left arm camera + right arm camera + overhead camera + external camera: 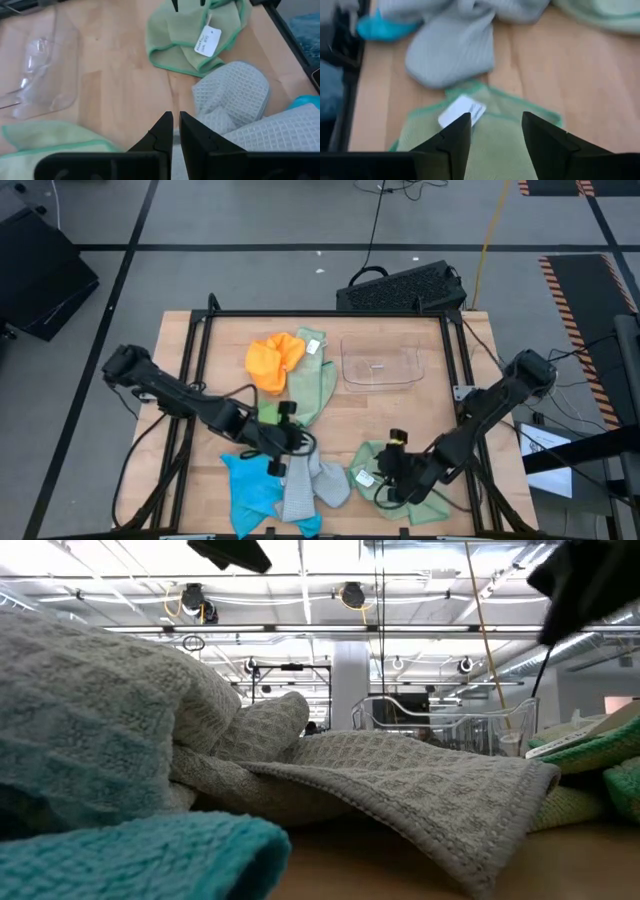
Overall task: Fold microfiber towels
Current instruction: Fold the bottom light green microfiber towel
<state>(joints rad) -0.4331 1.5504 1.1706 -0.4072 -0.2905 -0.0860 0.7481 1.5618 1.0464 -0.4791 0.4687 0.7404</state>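
Several microfiber towels lie on the wooden table: an orange one (272,360) bunched against a pale green one (318,385) at the middle, a blue one (250,485) and a grey one (310,485) crumpled at the near edge, and a green one with a white tag (485,135) at the near right. My left gripper (175,127) hangs shut beside the grey towel (230,95), nothing between its fingers. My right gripper (495,132) hovers open over the tagged green towel (375,465), the tag just ahead of its left finger's tip.
A clear plastic bin (380,363) stands at the far right of the table. A black frame (200,330) borders the tabletop, and a dark keyboard-like object (400,288) lies on the floor beyond the far edge. Bare wood (380,415) shows between the bin and the green towel.
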